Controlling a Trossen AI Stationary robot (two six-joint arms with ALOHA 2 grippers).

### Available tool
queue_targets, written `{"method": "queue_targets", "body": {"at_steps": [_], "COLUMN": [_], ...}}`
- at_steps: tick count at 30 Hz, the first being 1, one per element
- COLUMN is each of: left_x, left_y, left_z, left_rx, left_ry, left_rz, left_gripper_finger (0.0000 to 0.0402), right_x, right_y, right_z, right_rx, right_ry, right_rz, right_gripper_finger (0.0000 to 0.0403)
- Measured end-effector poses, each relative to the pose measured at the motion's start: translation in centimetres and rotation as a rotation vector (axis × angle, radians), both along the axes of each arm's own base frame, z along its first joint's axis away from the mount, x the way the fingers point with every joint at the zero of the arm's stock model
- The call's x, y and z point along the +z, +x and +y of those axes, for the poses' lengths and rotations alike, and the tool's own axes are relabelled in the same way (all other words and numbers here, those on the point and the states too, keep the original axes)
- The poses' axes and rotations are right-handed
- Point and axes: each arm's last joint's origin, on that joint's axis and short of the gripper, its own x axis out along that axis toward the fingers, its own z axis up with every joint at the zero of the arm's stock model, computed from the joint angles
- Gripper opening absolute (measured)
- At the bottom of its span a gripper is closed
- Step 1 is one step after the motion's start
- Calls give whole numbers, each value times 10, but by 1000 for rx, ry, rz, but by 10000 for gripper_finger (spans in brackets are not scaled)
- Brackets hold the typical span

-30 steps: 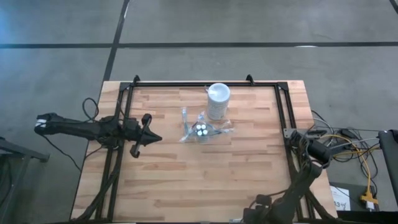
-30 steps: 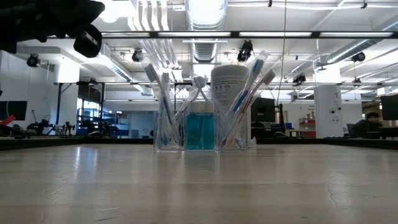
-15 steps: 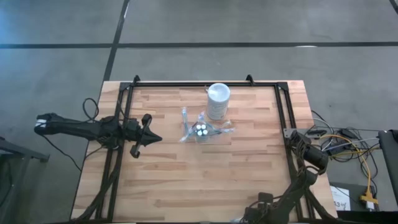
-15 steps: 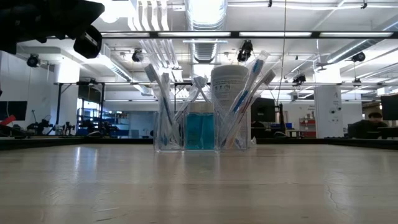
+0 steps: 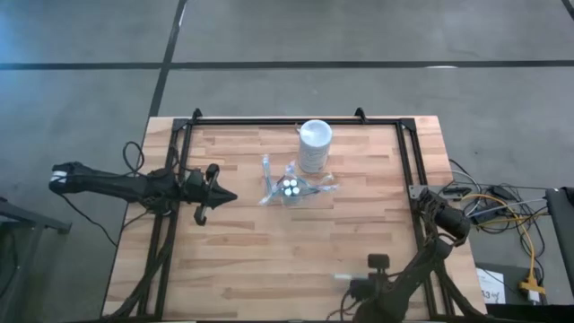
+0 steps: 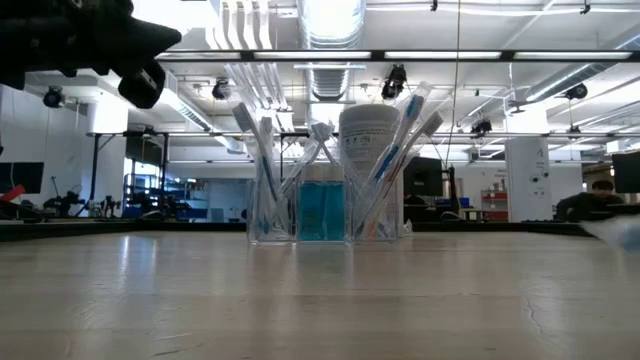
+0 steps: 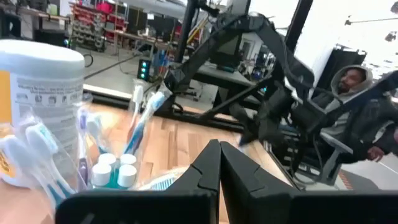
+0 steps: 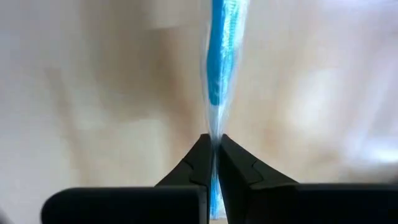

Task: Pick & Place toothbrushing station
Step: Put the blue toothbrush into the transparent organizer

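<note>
Right gripper (image 8: 212, 144) at bench's near edge, fingers pinching blue toothbrush (image 8: 222, 56): pick step. Next: carry to clear holder (image 5: 289, 188). Left gripper (image 5: 218, 196) idle, fingers closed empty.

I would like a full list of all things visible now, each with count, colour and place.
table: one, pale wood, under both arms.
clear holder: one, transparent, table middle, toward the far edge.
toothbrushes: several, pale blue-white, standing in the holder.
tubes: four white caps, teal bodies, in the holder.
white lidded canister: one, white, just behind the holder.
wrapped toothbrush: one, blue, pinched in the right tool.
person: one, seated beyond the table.
left tool: dark, shut, left of the holder.
right tool: dark, shut, near edge.
</note>
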Motion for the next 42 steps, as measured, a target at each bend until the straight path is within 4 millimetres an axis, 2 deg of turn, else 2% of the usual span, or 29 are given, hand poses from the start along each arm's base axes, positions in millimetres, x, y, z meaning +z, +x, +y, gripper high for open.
{"method": "queue_targets", "body": {"at_steps": [5, 12, 16, 23, 28, 33, 37, 42], "left_x": [5, 26, 42, 86, 113, 131, 132, 126], "left_y": [6, 26, 47, 91, 114, 129, 140, 156], "left_z": [-1, -5, -13, -23, -23, -18, -11, -7], "left_rx": [-12, -31, -120, -271, -254, -192, -141, -115], "left_ry": [12, -15, -32, -67, -49, -57, -82, -100], "left_rz": [38, 144, 176, 284, 437, 496, 524, 542], "left_gripper_finger": [7, 17, 54, 132, 188, 233, 258, 273], "right_x": [21, 74, 107, 145, 149, 148, 145, 144], "right_y": [5, 19, 27, 45, 59, 69, 76, 82], "right_z": [-18, -38, -57, -99, -120, -126, -126, -130], "right_rx": [79, 228, 343, 549, 669, 784, 836, 821], "right_ry": [-180, -323, -414, -599, -749, -931, -1061, -1079], "right_rz": [-23, -276, -416, -418, -317, -238, -196, -190], "right_gripper_finger": [8, 8, 8, 8, 8, 8, 8, 8]}}
